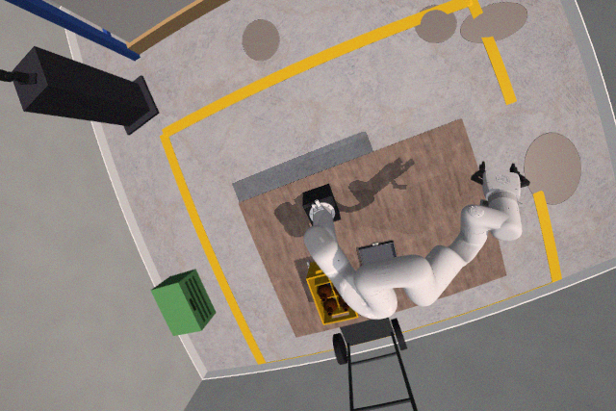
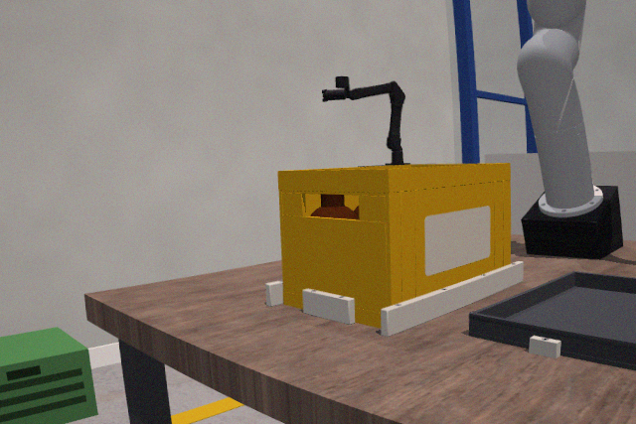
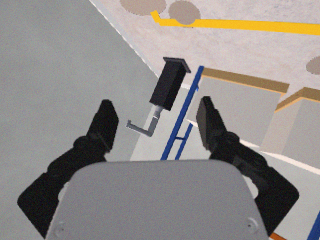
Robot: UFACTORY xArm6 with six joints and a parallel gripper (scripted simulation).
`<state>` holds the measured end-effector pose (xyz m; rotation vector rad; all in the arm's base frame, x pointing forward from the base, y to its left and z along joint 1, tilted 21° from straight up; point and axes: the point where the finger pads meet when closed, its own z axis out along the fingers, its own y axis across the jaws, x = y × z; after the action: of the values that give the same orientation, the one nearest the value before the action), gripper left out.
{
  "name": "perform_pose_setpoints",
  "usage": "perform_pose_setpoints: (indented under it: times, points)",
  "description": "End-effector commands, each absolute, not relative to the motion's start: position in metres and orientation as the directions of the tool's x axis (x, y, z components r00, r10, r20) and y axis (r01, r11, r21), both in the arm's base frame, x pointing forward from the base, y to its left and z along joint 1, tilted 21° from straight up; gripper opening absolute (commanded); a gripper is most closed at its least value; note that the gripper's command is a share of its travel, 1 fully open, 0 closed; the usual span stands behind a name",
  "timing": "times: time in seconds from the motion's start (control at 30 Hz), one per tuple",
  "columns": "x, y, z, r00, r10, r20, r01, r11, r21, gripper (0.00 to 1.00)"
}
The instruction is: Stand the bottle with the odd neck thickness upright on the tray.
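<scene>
Bottles, at least two, in one crate; one end effector wide open, empty.

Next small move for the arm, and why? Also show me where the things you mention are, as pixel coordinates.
I'd swing the open gripper (image 1: 498, 167) (image 3: 156, 108) back over the yellow crate (image 1: 340, 321) (image 2: 334, 255): it hangs beyond the table edge with nothing between its fingers, bottles (image 1: 330, 305) (image 2: 332, 208) show inside the crate, and the visible tray (image 1: 376, 252) (image 2: 574, 301) area holds none.

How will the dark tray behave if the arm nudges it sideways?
The tray is probably stiff, given its straight raised walls. Low and broad, it seems unlikely to tip. A small pale block against its near wall may stop it sliding that way.
</scene>
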<state>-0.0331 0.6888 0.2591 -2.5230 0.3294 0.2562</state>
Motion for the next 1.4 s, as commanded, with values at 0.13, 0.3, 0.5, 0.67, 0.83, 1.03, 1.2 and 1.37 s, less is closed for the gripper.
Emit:
perform_pose_setpoints:
  times: [0.13,0.3,0.5,0.67,0.83,1.03,1.2,1.37]
  points:
    - [-0.034,0.69,0.262,0.951,-0.176,-0.253,-0.288,-0.801,-0.525,1.0]
    - [-0.034,0.69,0.262,0.951,-0.176,-0.253,-0.288,-0.801,-0.525,1.0]
    - [-0.034,0.69,0.262,0.951,-0.176,-0.253,-0.288,-0.801,-0.525,1.0]
    - [-0.026,0.688,0.263,0.949,-0.186,-0.253,-0.296,-0.799,-0.523,1.0]
    - [0.022,0.679,0.269,0.932,-0.257,-0.255,-0.356,-0.78,-0.515,1.0]
    - [0.074,0.664,0.275,0.907,-0.333,-0.256,-0.419,-0.754,-0.506,1.0]
    - [0.11,0.651,0.279,0.886,-0.385,-0.257,-0.463,-0.732,-0.499,1.0]
    - [0.15,0.632,0.283,0.857,-0.446,-0.258,-0.514,-0.703,-0.491,1.0]
